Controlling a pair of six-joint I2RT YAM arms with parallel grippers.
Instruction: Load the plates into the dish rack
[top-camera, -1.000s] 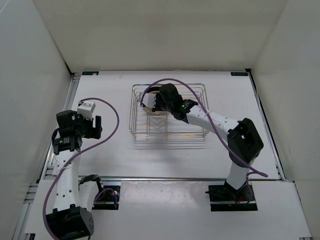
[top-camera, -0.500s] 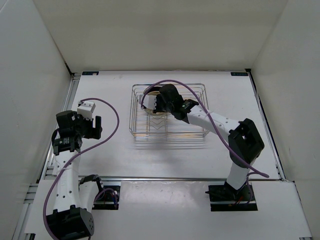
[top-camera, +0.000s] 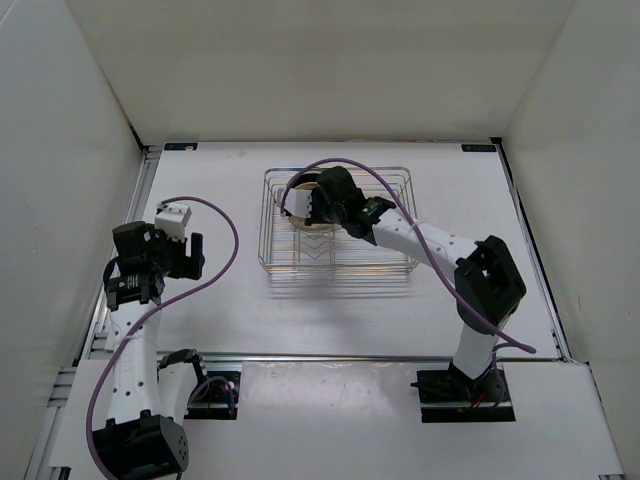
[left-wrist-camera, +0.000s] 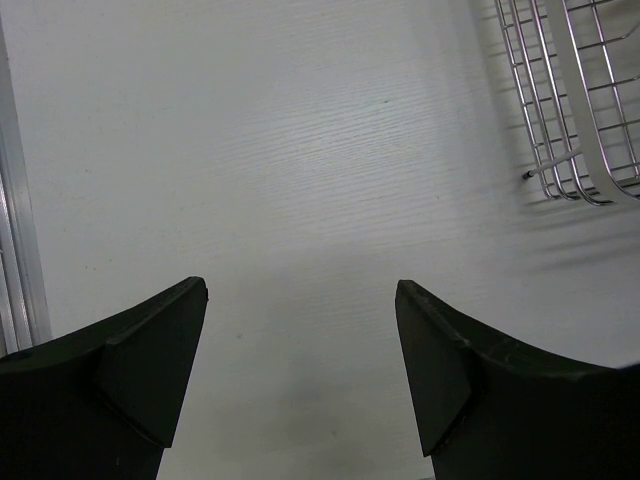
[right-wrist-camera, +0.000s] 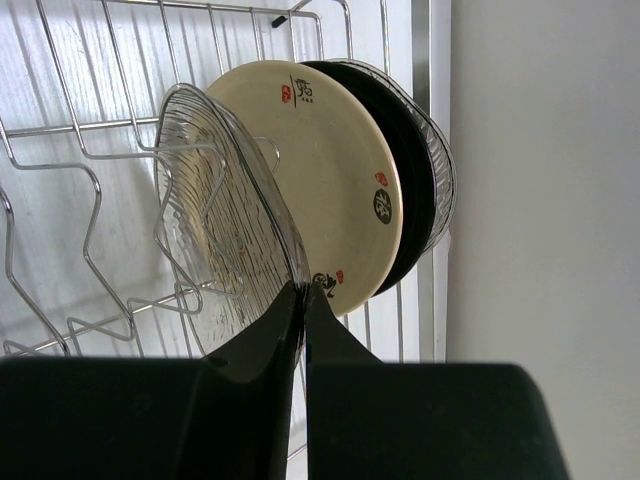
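The silver wire dish rack (top-camera: 390, 222) stands at the table's middle back; its wires fill the right wrist view (right-wrist-camera: 60, 190). In that view a tan plate (right-wrist-camera: 330, 190), a black plate (right-wrist-camera: 412, 190) and a pale plate rim (right-wrist-camera: 445, 180) stand on edge in the dividers. My right gripper (right-wrist-camera: 303, 295) is shut on the rim of a pale translucent plate (right-wrist-camera: 225, 250), held upright beside the tan one. From above it sits over the rack's left part (top-camera: 300, 208). My left gripper (left-wrist-camera: 300, 330) is open and empty above the bare table, at the left in the top view (top-camera: 190, 255).
White walls enclose the table on three sides. The rack's near left corner (left-wrist-camera: 570, 150) shows at the upper right of the left wrist view. A metal rail (left-wrist-camera: 15, 260) runs along the table's left edge.
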